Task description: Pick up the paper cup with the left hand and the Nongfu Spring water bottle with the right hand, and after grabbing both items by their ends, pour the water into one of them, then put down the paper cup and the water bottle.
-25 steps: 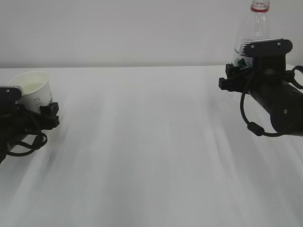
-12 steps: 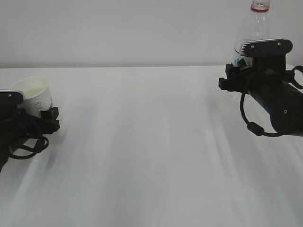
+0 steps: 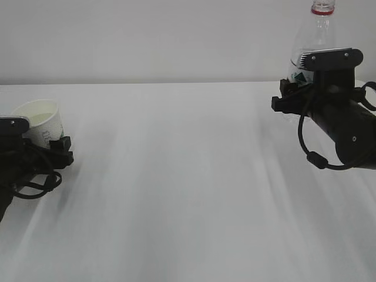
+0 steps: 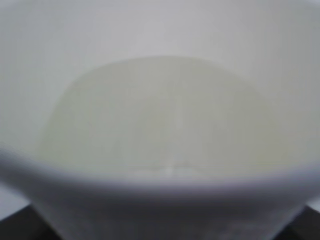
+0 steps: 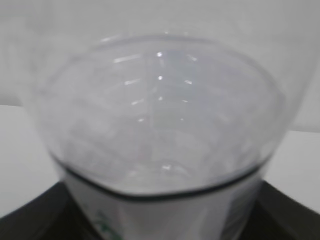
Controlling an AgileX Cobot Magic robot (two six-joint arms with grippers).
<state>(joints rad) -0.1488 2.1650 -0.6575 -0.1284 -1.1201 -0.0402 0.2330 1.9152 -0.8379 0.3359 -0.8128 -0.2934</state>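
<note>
I have two hands, and each one holds a thing. My left hand point(image 3: 36, 136) is low at the left edge of the worktop point(image 3: 188, 188). It is closed around the paper cup point(image 3: 40, 120). The cup leans a little, with its open top up and turned a bit away from the middle. I can see the cream inside of it and some dark green print on its side. From my left wrist, the cup point(image 4: 160, 150) fills almost the whole view, and it is blurry. I look right into it. I cannot tell if there is any water in it.

My right hand point(image 3: 311, 76) is up at the far right. It grips the Nongfu Spring water bottle point(image 3: 314, 41) around the lower part, where the label is. The bottle stands up straight. Its red neck ring is at the very top of the view, and a bit of green shows on the label by my fingers. From my right wrist, the clear bottle point(image 5: 160, 115) is very close and blurry, with small bright spots of light on it. The cup and the bottle are far apart, one on each side.

The worktop is white and smooth, with soft grey streaks across it. My left hand throws a dim shadow on it. Behind the worktop is a plain pale wall point(image 3: 153, 35).
</note>
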